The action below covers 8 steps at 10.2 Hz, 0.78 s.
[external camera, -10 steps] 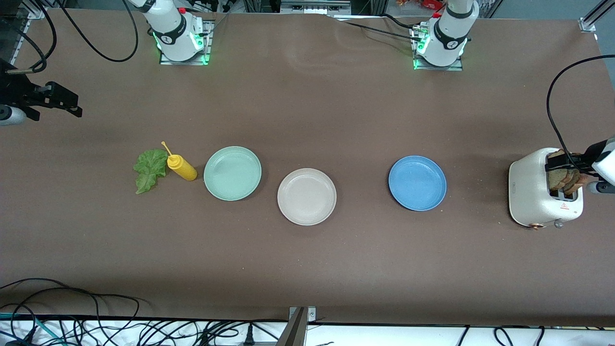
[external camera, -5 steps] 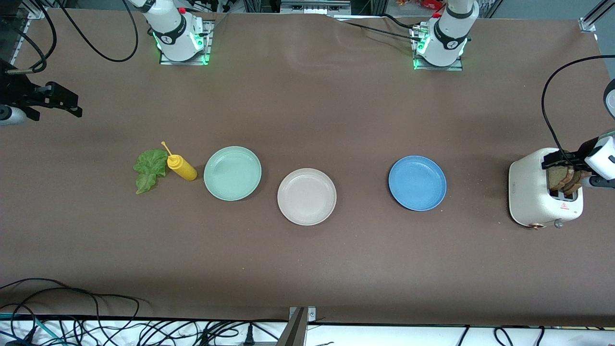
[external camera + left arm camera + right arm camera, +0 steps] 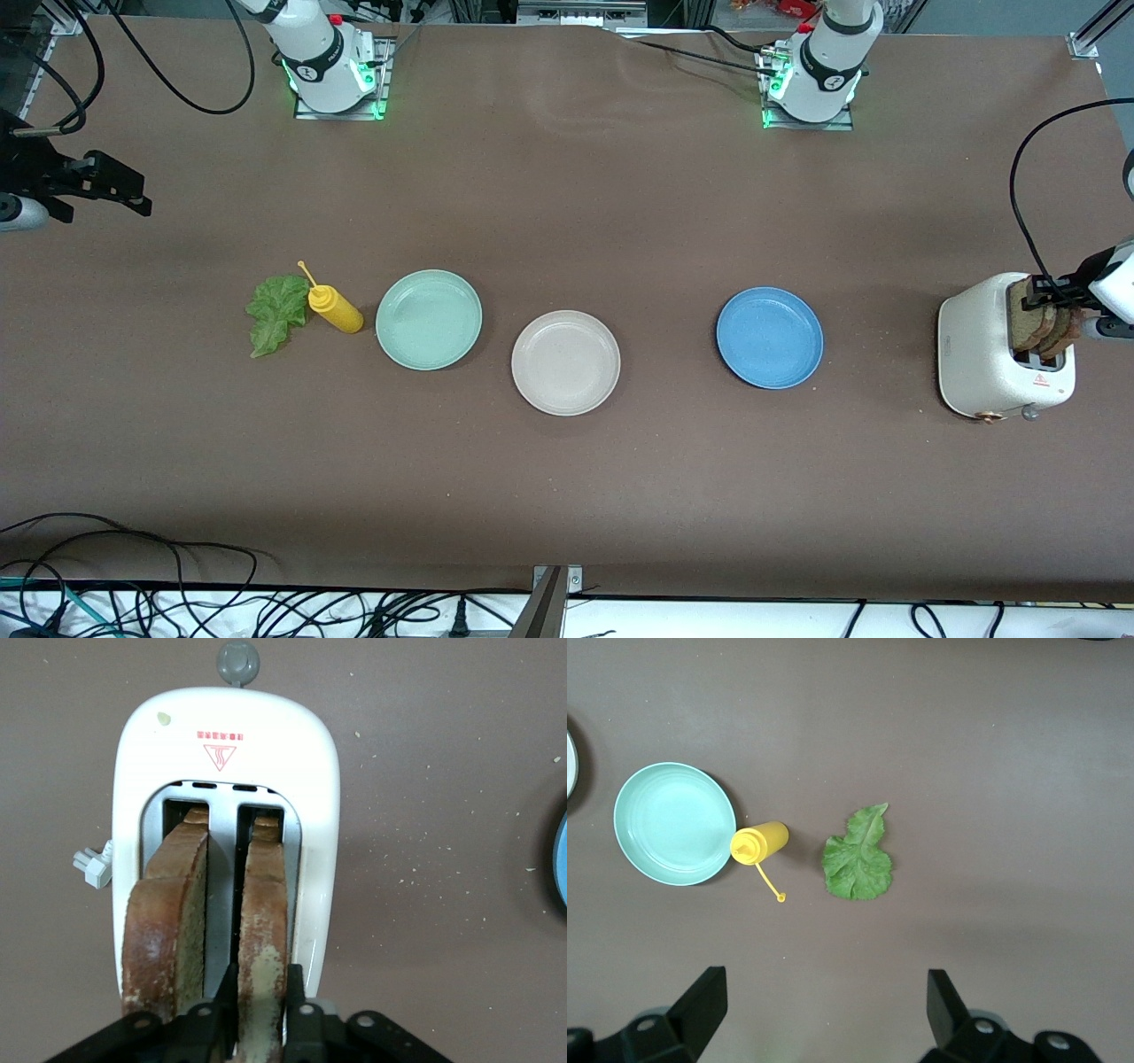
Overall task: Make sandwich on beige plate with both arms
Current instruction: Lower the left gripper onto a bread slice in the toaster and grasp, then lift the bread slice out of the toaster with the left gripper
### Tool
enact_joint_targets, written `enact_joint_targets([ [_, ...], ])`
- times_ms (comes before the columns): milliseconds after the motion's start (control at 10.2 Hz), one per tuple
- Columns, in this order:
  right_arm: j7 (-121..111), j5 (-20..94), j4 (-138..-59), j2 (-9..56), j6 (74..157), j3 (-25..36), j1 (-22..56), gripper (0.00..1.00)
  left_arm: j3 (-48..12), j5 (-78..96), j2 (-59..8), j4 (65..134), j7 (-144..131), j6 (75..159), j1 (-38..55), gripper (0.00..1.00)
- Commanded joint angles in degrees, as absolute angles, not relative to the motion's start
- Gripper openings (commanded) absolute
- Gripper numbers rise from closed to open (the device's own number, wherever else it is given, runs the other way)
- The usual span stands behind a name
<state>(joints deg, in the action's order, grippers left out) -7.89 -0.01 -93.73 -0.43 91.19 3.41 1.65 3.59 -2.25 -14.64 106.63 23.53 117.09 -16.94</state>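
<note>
The beige plate [image 3: 565,361] lies bare at mid-table. Two tan bread slices [image 3: 1045,326] with dark crust stand in the white toaster [image 3: 979,354] at the left arm's end. My left gripper [image 3: 1052,291] is over the toaster. In the left wrist view it [image 3: 262,974] is closing on one bread slice [image 3: 264,921], a finger at each face, and the other slice [image 3: 173,912] stands in the slot beside it. The lettuce leaf [image 3: 276,312] lies flat toward the right arm's end. My right gripper [image 3: 133,190] waits open and empty above the table; its wrist view shows the lettuce [image 3: 858,859].
A yellow squeeze bottle [image 3: 335,307] stands near the lettuce, with a mint-green plate [image 3: 428,319] beside it. A blue plate [image 3: 769,337] sits between the beige plate and the toaster. A black cable [image 3: 1019,204] loops above the toaster.
My left gripper has shifted slightly over the toaster and settled around one slice. The bread stays in the slots. The right arm has not moved.
</note>
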Motion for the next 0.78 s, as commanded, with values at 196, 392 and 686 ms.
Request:
enact_joint_targets([
  [196, -8.0, -0.53, -92.72, -0.35, 90.18, 3.43, 1.67, 1.0, 2.99, -3.43, -13.18, 106.62, 26.79, 117.42, -17.32, 0.0],
  [392, -8.0, -0.53, -92.72, -0.44, 89.74, 3.43, 1.67, 1.0, 2.99, -3.52, -13.27, 102.85, 28.2, 114.36, -17.31, 0.0],
  [686, -8.0, -0.61, -92.72, -0.44, 89.82, 3.43, 1.67, 1.0, 2.73, -3.52, -13.71, 93.99, 28.48, 104.63, -16.09, 0.0],
])
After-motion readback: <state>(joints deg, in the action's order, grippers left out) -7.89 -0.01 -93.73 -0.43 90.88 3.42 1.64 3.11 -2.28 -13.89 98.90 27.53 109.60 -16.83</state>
